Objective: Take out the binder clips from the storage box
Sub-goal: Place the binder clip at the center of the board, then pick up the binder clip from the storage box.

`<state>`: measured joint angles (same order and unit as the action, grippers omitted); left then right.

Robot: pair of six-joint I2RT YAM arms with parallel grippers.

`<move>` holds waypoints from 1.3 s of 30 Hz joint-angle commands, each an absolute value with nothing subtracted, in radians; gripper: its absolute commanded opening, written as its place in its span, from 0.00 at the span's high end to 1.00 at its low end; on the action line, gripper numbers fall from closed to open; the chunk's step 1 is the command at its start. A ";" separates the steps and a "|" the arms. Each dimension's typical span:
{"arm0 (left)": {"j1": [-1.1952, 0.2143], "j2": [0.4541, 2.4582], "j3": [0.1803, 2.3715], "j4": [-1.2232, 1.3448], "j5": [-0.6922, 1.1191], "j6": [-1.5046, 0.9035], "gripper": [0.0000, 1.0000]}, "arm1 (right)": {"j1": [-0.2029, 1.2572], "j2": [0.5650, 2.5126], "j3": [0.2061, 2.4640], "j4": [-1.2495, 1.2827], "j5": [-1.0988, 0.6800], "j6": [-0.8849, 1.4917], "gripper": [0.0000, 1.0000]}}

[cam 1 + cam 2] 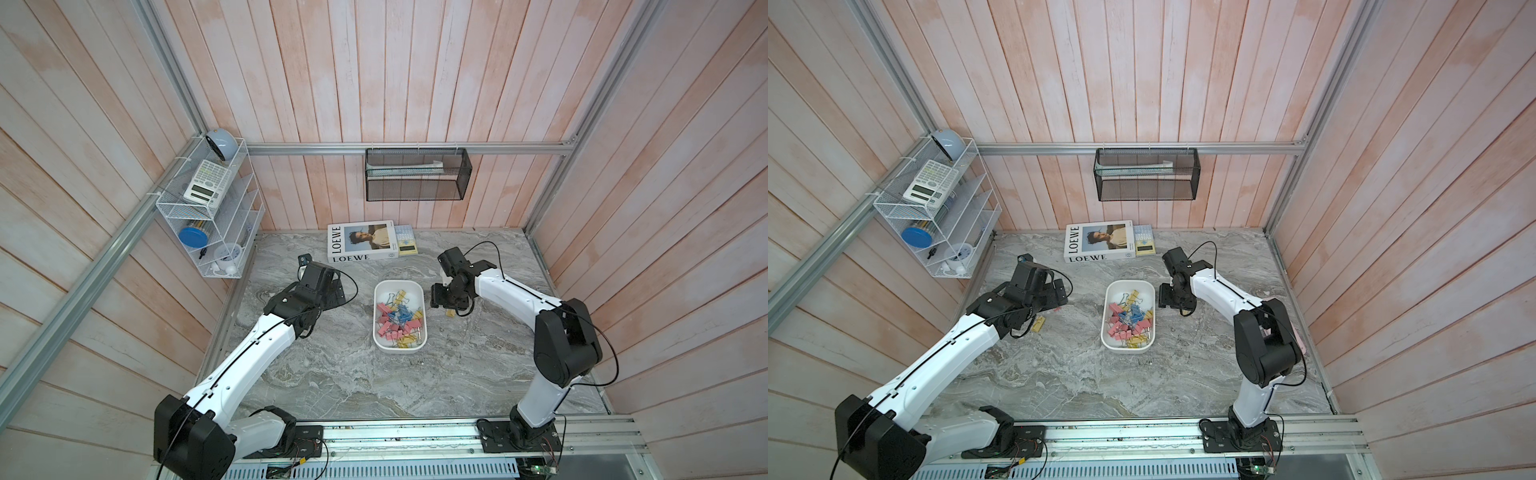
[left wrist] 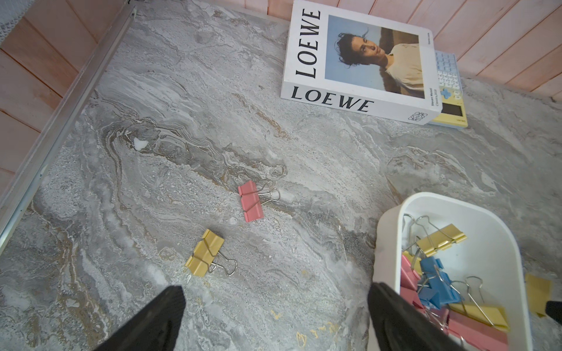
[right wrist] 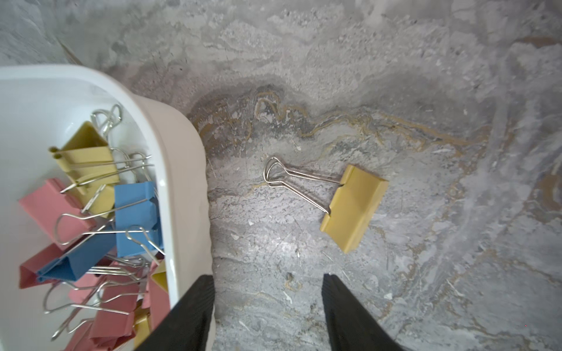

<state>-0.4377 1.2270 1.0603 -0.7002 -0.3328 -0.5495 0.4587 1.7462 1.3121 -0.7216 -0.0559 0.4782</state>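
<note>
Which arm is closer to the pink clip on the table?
Left. Left end effector: high above the small pink metal binder clip. Right end effector: just right of the shallow white plastic tray.

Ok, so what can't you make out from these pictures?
Count of binder clips in the storage box: piled up in both top views, cut off by the frame edge in both wrist views.
Pink clip on the table: the left arm covers it in both top views.
Yellow calculator: the book hides most of it in the left wrist view.
</note>
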 commanded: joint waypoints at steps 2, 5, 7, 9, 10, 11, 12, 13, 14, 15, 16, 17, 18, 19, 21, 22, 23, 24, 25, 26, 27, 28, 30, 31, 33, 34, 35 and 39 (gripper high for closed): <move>-0.465 1.268 1.085 -0.661 -0.283 -0.542 0.00 | 0.452 1.647 1.332 -0.727 -0.064 0.468 0.32; -0.502 1.321 1.105 -0.633 -0.266 -0.544 0.00 | 0.451 1.598 1.320 -0.730 -0.066 0.465 0.23; -0.538 1.369 1.130 -0.622 -0.263 -0.542 0.01 | 0.451 1.563 1.305 -0.728 -0.066 0.464 0.09; -0.569 1.420 1.161 -0.617 -0.257 -0.541 0.03 | 0.452 1.536 1.291 -0.728 -0.070 0.465 0.02; -0.586 1.447 1.176 -0.614 -0.254 -0.535 0.06 | 0.452 1.522 1.286 -0.730 -0.069 0.466 0.02; -0.602 1.469 1.189 -0.612 -0.255 -0.528 0.09 | 0.452 1.511 1.280 -0.734 -0.066 0.466 0.02; -0.619 1.497 1.204 -0.611 -0.255 -0.519 0.13 | 0.452 1.499 1.273 -0.736 -0.066 0.468 0.02; -0.636 1.521 1.219 -0.612 -0.254 -0.510 0.17 | 0.451 1.486 1.265 -0.739 -0.062 0.468 0.02; -0.649 1.543 1.230 -0.613 -0.252 -0.509 0.22 | 0.452 1.475 1.256 -0.740 -0.060 0.471 0.02; -0.659 1.565 1.242 -0.617 -0.235 -0.510 0.28 | 0.452 1.462 1.248 -0.739 -0.055 0.474 0.02; -0.667 1.586 1.249 -0.618 -0.211 -0.511 0.33 | 0.452 1.449 1.236 -0.737 -0.053 0.475 0.02; -0.675 1.601 1.255 -0.620 -0.201 -0.514 0.36 | 0.451 1.438 1.228 -0.734 -0.049 0.477 0.02; -0.686 1.614 1.258 -0.624 -0.197 -0.513 0.39 | 0.451 1.426 1.215 -0.729 -0.044 0.479 0.02; -0.695 1.625 1.261 -0.628 -0.191 -0.512 0.44 | 0.451 1.413 1.204 -0.722 -0.041 0.482 0.02; -0.708 1.643 1.261 -0.632 -0.169 -0.515 0.48 | 0.452 1.392 1.178 -0.709 -0.032 0.486 0.02; -0.715 1.653 1.259 -0.629 -0.149 -0.515 0.52 | 0.453 1.381 1.164 -0.694 -0.029 0.488 0.02; -0.722 1.662 1.259 -0.628 -0.136 -0.514 0.55 | 0.451 1.370 1.150 -0.682 -0.025 0.489 0.02; -0.734 1.674 1.259 -0.628 -0.128 -0.510 0.58 | 0.452 1.360 1.136 -0.667 -0.021 0.491 0.02; -0.744 1.683 1.260 -0.632 -0.123 -0.504 0.60 | 0.452 1.352 1.124 -0.655 -0.019 0.492 0.02; -0.755 1.693 1.261 -0.634 -0.116 -0.495 0.60 | 0.452 1.344 1.112 -0.643 -0.014 0.496 0.02; -0.763 1.703 1.259 -0.636 -0.110 -0.488 0.60 | 0.452 1.337 1.104 -0.634 -0.009 0.506 0.02; -0.768 1.712 1.259 -0.636 -0.105 -0.481 0.60 | 0.452 1.332 1.099 -0.630 -0.008 0.506 0.02; -0.776 1.732 1.262 -0.635 -0.092 -0.469 0.60 | 0.452 1.330 1.097 -0.630 -0.009 0.503 0.02; -0.778 1.740 1.263 -0.634 -0.087 -0.465 0.61 | 0.451 1.331 1.098 -0.634 -0.010 0.502 0.02; -0.781 1.758 1.266 -0.635 -0.078 -0.455 0.61 | 0.451 1.332 1.100 -0.637 -0.014 0.502 0.02; -0.782 1.766 1.267 -0.637 -0.075 -0.450 0.61 | 0.451 1.332 1.100 -0.638 -0.015 0.502 0.02; -0.783 1.771 1.267 -0.642 -0.071 -0.443 0.64 | 0.453 1.330 1.100 -0.639 -0.015 0.502 0.02; -0.784 1.790 1.266 -0.659 -0.074 -0.425 0.73 | 0.453 1.322 1.097 -0.642 -0.014 0.502 0.02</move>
<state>-0.7811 1.7718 1.2407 -0.6388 -0.0826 -0.4553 0.4553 1.3441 1.1072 -0.6472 -0.0269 0.4942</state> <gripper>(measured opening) 0.300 0.979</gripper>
